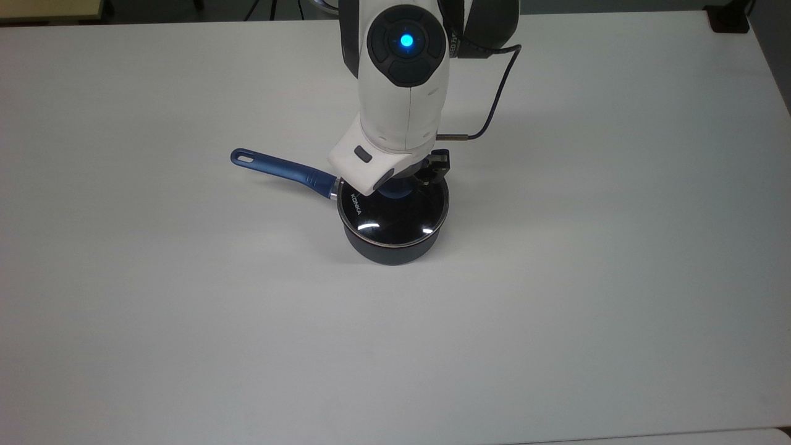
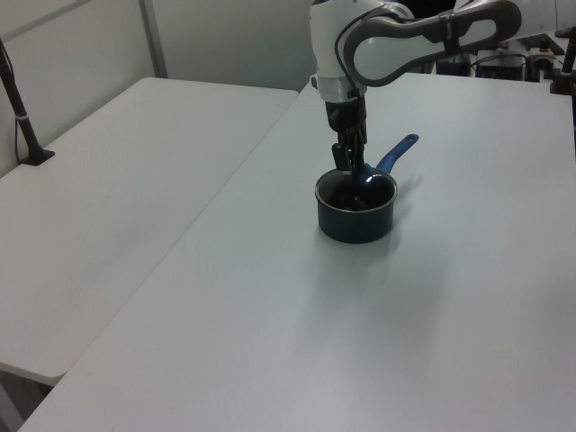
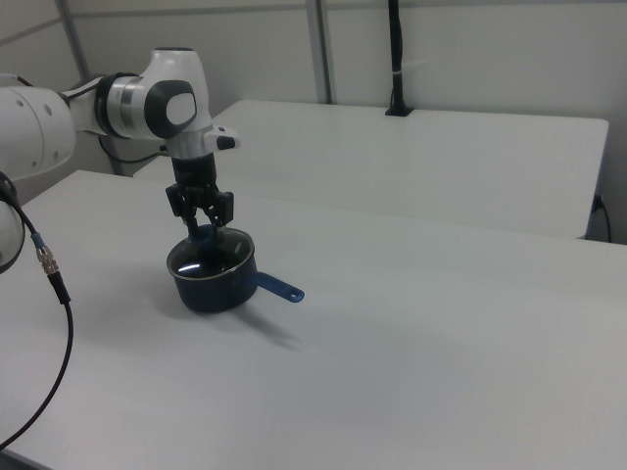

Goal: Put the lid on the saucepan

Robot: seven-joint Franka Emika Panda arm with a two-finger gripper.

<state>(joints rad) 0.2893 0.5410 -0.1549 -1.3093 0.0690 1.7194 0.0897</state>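
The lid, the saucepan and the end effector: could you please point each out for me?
lid (image 1: pixel 395 217), top view, on the glass.
saucepan (image 1: pixel 281 167), top view, on its blue handle.
end effector (image 3: pixel 202 227), right view, between the fingertips.

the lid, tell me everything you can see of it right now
The lid is a round clear glass disc with a thin metal rim, white KONKA lettering near the top view's left edge and a blue knob at its centre. It lies level on the saucepan, covering the opening. The gripper stands at the knob, partly hiding it.
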